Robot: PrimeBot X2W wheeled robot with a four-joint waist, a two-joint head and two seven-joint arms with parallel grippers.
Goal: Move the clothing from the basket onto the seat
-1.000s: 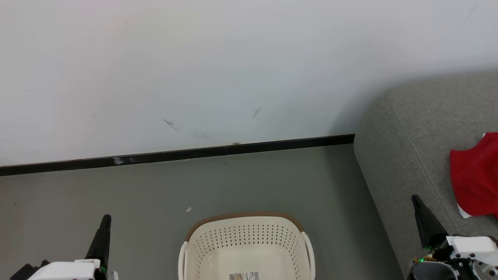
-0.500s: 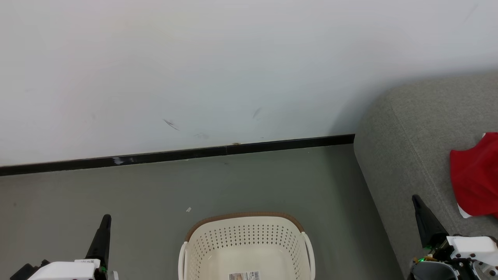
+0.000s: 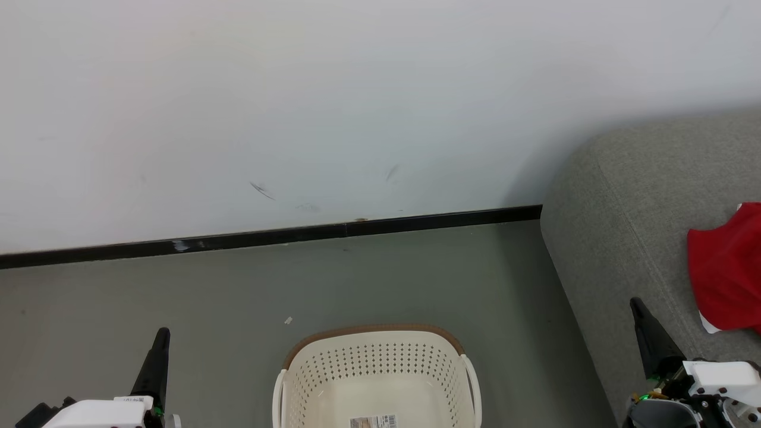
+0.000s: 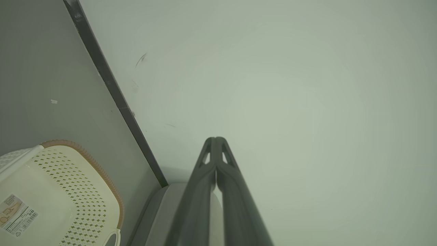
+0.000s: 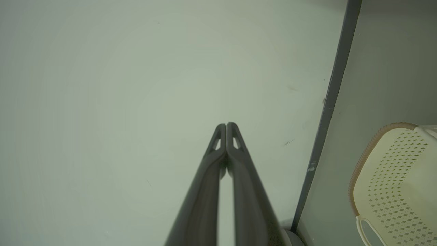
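Note:
The cream basket [image 3: 377,351] with a brown rim stands on the floor at the bottom centre of the head view; the part I see holds a paper label and no fabric. It also shows in the left wrist view as basket [image 4: 85,171] and in the right wrist view as basket [image 5: 382,160]. Red clothing [image 3: 725,267] lies on the grey seat [image 3: 630,196] at the right edge. My left gripper [image 3: 162,334] is shut and empty, left of the basket; left gripper [image 4: 215,139] has tips together. My right gripper [image 3: 636,303] is shut and empty over the seat's front edge; right gripper [image 5: 226,124] points at the wall.
A white wall [image 3: 357,107] with a black skirting board [image 3: 267,236] runs behind the basket. Grey floor [image 3: 416,279] lies between the wall, the basket and the seat, with a small white scrap [image 3: 288,320] on it.

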